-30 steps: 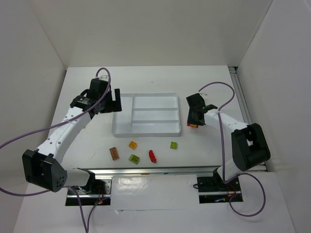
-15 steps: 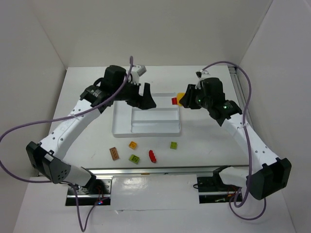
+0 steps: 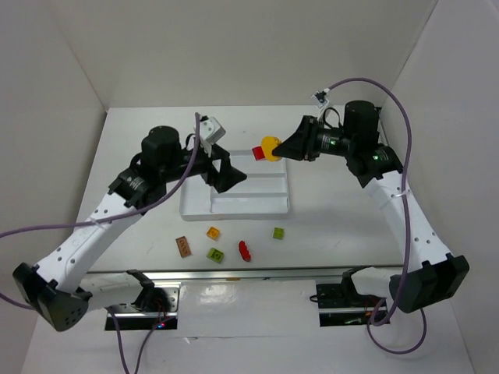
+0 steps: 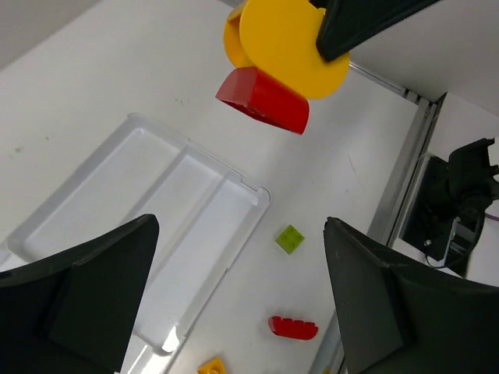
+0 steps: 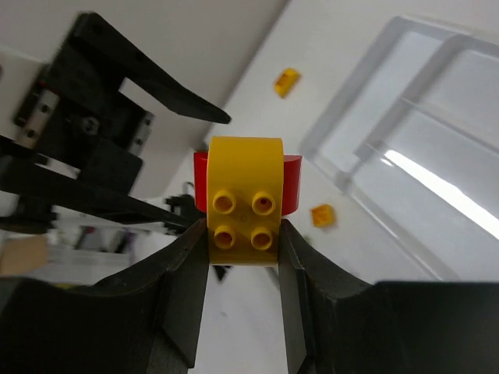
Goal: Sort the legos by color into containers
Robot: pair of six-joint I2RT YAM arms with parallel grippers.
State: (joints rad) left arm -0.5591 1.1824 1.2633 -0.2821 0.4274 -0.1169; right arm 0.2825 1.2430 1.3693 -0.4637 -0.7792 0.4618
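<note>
My right gripper [image 3: 284,149] is shut on a yellow studded brick [image 3: 270,146] with a red brick [image 3: 258,151] stuck to it, held in the air above the far edge of the white compartment tray [image 3: 234,204]. In the right wrist view the yellow brick [image 5: 243,201] sits between my fingers, the red one [image 5: 292,183] behind it. My left gripper [image 3: 228,173] is open and empty above the tray's left part, facing the held bricks [image 4: 284,43]. Loose legos lie in front of the tray: brown [image 3: 183,246], orange [image 3: 213,232], lime [image 3: 215,255], red [image 3: 245,250], lime [image 3: 278,233].
White walls close in the table on the left, back and right. A metal rail [image 3: 234,274] runs along the near edge by the arm bases. The left wrist view shows the tray [image 4: 156,195], a lime lego [image 4: 289,238] and a red lego [image 4: 293,328] below.
My right gripper has risen from the table right of the tray to above its far edge, carrying the yellow and red bricks. My left gripper has swung from the tray's left side over it.
</note>
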